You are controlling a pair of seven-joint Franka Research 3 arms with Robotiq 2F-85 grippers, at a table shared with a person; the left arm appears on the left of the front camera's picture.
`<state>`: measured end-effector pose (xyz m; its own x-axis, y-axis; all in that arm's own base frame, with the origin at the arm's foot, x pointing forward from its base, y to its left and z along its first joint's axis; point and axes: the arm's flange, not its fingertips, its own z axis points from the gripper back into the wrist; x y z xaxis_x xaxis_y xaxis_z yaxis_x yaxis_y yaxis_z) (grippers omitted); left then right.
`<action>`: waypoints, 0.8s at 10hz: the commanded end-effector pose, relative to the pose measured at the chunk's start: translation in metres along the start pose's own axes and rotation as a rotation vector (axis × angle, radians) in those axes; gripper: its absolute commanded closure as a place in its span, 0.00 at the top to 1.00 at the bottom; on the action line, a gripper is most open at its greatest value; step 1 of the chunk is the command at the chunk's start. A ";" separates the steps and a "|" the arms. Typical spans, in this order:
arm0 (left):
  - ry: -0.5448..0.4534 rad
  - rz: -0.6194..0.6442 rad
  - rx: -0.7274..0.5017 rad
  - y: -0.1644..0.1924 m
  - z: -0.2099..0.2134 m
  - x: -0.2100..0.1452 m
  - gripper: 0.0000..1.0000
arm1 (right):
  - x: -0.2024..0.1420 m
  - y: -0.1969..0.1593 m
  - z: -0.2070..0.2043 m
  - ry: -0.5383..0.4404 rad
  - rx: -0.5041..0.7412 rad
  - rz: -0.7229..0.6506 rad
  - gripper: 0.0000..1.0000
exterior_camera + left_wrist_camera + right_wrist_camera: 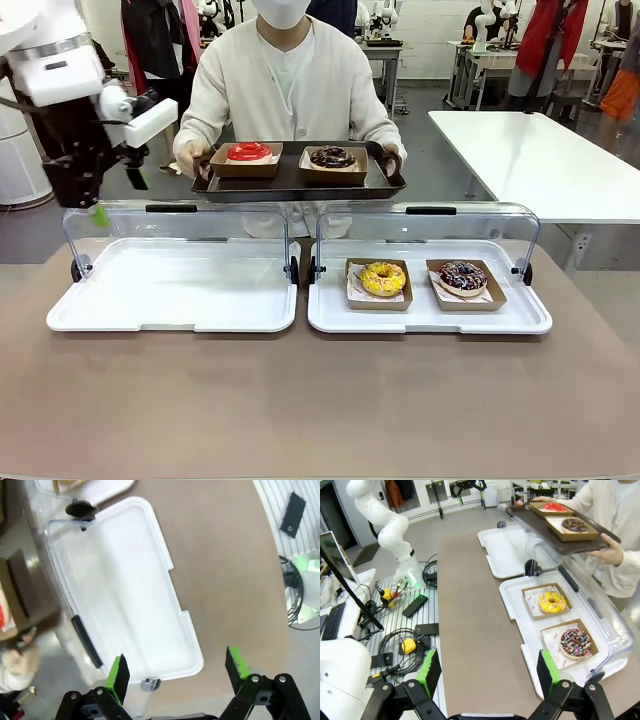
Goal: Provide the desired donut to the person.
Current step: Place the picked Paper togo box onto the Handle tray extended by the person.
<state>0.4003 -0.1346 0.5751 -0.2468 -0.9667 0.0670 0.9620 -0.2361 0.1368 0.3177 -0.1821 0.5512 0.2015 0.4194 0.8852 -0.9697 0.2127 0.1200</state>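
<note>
The person (283, 75) in a cream cardigan stands across the table holding a dark tray (297, 184). It carries a red-glazed donut (249, 152) and a chocolate donut (332, 157), each in a cardboard box. A yellow donut (383, 278) and a chocolate sprinkle donut (462, 276) sit in boxes on the right white tray (430, 316). My left gripper (98, 208) hangs open above the far left corner of the left white tray (175, 290); its green pads (119, 676) stand wide apart. My right gripper (488, 674) is open, well short of the yellow donut (552, 601) and the sprinkle donut (575, 643).
Both white trays have clear hinged lids (430, 225) raised at their far edge, between the donuts and the person. Bare brown tabletop (320, 400) lies in front of the trays. A white table (540, 160) stands at the back right.
</note>
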 end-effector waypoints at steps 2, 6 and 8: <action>-0.032 0.014 -0.020 -0.010 -0.002 -0.021 1.00 | 0.000 0.000 0.000 -0.013 0.003 0.005 1.00; -0.019 0.043 -0.019 -0.008 -0.003 -0.024 1.00 | 0.000 0.000 0.000 -0.013 0.003 0.005 1.00; -0.019 0.043 -0.019 -0.008 -0.003 -0.024 1.00 | 0.000 0.000 0.000 -0.013 0.003 0.005 1.00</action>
<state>0.3984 -0.1099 0.5683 -0.2097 -0.9733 0.0929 0.9742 -0.1998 0.1049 0.3177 -0.1821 0.5511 0.2016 0.4194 0.8852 -0.9697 0.2128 0.1200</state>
